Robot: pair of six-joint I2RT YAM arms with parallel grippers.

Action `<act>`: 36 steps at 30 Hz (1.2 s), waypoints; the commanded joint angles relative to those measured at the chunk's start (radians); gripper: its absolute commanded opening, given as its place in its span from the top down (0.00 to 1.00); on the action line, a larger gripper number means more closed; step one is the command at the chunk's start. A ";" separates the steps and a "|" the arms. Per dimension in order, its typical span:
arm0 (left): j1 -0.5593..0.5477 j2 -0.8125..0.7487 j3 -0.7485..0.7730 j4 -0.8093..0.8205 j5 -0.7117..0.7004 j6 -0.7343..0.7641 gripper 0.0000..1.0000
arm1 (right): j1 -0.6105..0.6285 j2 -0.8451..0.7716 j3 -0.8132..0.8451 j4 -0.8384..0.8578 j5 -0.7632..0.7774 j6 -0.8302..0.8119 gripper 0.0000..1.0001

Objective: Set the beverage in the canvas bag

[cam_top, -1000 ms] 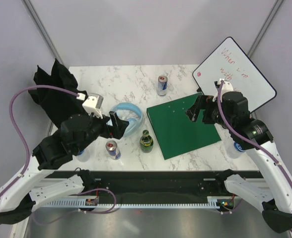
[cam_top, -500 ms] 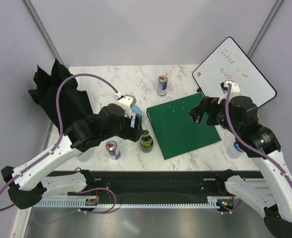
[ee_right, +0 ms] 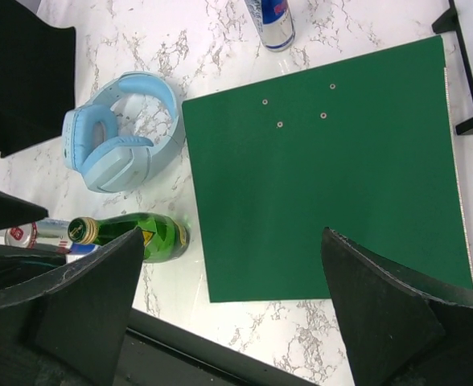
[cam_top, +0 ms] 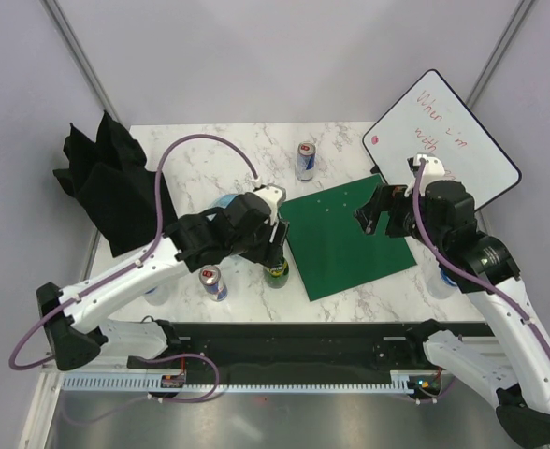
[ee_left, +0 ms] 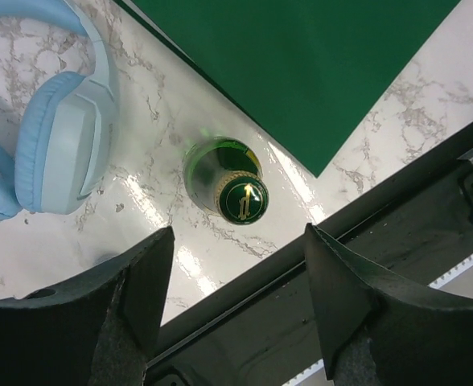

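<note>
The green bottle (ee_left: 224,181) is stood on the worktop (cam_top: 228,154) just beside the green board (ee_right: 333,177). The left jaws are held open over it, and nothing is gripped. The right jaws are spread wide, empty. The canvas bag (cam_top: 107,187) is laid far left, well apart.

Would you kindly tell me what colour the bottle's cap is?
Dark green with a gold emblem; the cap shows best in the left wrist view.

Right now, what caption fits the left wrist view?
Left gripper, jaws open, above upright green bottle between blue headphones and green board.
</note>
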 commanded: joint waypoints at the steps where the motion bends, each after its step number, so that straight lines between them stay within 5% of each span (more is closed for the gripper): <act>1: -0.011 0.060 0.050 -0.003 -0.012 0.043 0.30 | -0.002 0.002 -0.006 0.035 0.039 -0.011 0.02; 13: -0.016 0.190 0.071 -0.008 -0.043 0.048 0.37 | -0.002 0.000 -0.035 0.038 0.057 -0.026 0.02; 21: -0.016 0.235 0.090 -0.055 -0.054 0.037 0.54 | -0.002 0.006 -0.035 0.041 0.059 -0.034 0.02; 36: -0.017 0.269 0.082 -0.071 -0.081 0.026 0.41 | -0.002 -0.006 -0.053 0.044 0.071 -0.031 0.02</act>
